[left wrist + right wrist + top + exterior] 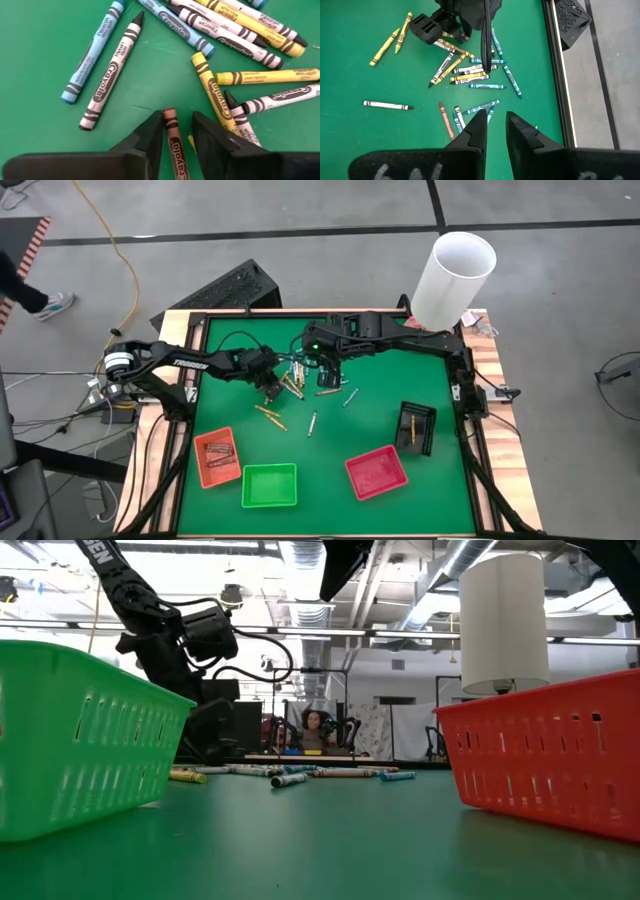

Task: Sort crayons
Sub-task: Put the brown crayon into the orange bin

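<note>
At the far middle of the green table (330, 480), the left gripper (178, 131) is down at the pile of crayons (300, 385). A reddish-brown crayon (175, 145) lies between its two fingers, its long axis running along them; the jaws stand close on each side, but I cannot tell if they pinch it. Yellow and grey crayons lie just beside, easy to disturb. The right gripper (494, 125) hovers high above the pile, fingers slightly apart, holding nothing. The orange tray (217, 457) is near left.

Both arms meet over the crayons (300, 385) scattered at the frame's centre, while orange tray (217, 457), green tray (269, 485), red tray (376, 472) line the bottom.
</note>
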Controlling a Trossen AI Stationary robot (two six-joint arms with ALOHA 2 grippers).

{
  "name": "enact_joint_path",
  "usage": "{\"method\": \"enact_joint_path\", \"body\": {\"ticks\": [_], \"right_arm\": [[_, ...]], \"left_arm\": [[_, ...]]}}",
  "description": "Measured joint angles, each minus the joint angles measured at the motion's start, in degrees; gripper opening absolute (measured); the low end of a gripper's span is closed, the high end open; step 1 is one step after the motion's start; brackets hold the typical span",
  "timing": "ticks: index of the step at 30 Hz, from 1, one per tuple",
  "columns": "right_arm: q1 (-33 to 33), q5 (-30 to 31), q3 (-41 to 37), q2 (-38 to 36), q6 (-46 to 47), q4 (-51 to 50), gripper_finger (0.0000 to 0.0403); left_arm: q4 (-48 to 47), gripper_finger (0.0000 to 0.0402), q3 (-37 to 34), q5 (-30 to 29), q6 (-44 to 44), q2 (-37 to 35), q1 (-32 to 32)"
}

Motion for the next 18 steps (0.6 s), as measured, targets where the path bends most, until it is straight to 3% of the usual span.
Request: {"method": "enact_joint_path", "body": {"ticks": [7,18], "right_arm": [[0.64,-0.09,0.00,0.00,0.00,0.17,0.0066],[1.69,0.00,0.00,0.00,0.02,0.22,0.0066]], "left_arm": [[-1.17,0.0013,0.09,-0.70,0.05,-0.04,0.00],[1.08,0.0004,-0.15,-0.44,-0.33,-1.58,0.02]]}}
